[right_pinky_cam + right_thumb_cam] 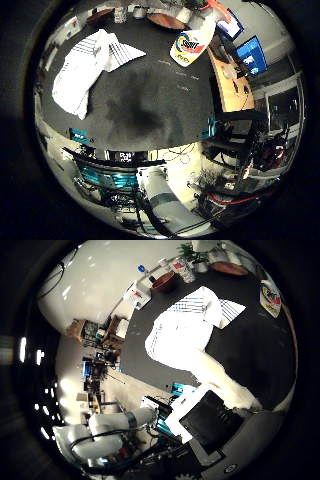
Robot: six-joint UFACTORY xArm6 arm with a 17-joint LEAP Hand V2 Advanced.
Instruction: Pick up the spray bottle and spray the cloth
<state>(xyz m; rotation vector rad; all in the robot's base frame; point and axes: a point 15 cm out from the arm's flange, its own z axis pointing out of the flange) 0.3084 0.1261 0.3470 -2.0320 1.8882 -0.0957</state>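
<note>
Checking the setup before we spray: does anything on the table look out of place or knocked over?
The spray bottle stands upright on the dark table. The white striped cloth is rumpled, not spread flat. No spill is visible.

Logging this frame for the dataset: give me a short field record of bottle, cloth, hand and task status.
surface: dark table top
spray bottle: white with a colourful label and orange trigger head, standing on the table near its edge, untouched
cloth: white with striped patches, crumpled on the table, apart from the bottle
brown bowl: at the far edge of the table, beyond the cloth
hand: white and black part seen in the thumb side view, above the table, holding nothing
task status: bottle not yet picked up
</note>
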